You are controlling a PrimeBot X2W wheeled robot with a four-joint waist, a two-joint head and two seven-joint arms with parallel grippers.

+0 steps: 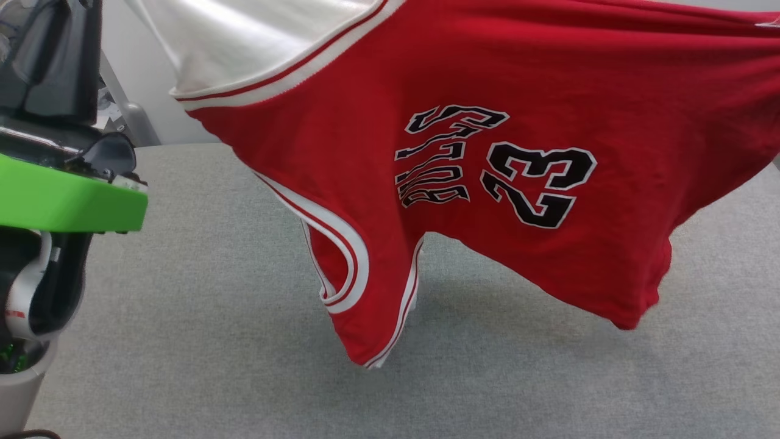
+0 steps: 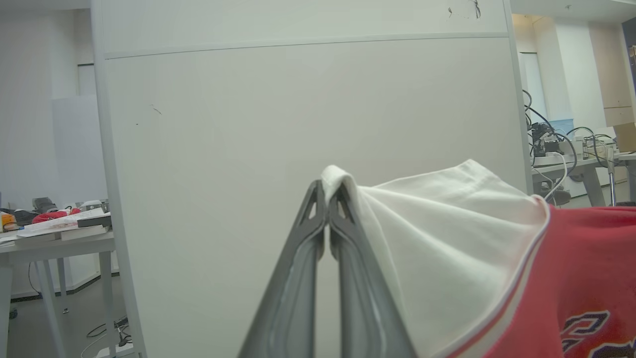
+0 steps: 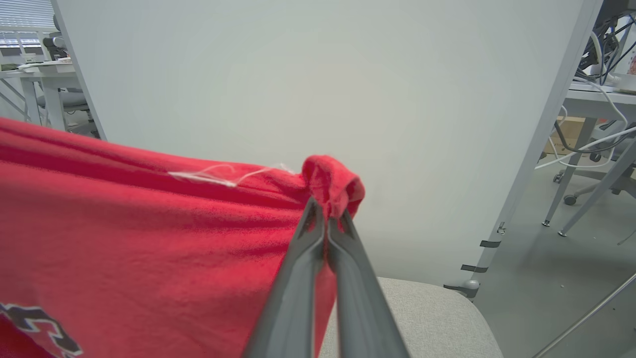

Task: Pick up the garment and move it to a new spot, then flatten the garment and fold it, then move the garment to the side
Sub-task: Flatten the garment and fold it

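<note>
The garment (image 1: 487,152), a red jersey with a white sleeve and black "BULLS 23" print, hangs stretched sideways in the air above the grey table (image 1: 183,341). Its lower folds dangle just over the cloth surface. In the left wrist view my left gripper (image 2: 327,196) is shut on the edge of the white sleeve (image 2: 447,233). In the right wrist view my right gripper (image 3: 325,211) is shut on a bunched red corner of the garment (image 3: 149,238), with a loose white thread (image 3: 213,176) trailing beside it.
A green and dark part of the robot (image 1: 61,195) fills the head view's left side. A white partition panel (image 2: 298,124) stands behind the table. Desks with cables (image 2: 571,149) and books (image 2: 64,223) lie beyond; the table's rounded corner (image 3: 447,318) is near the right gripper.
</note>
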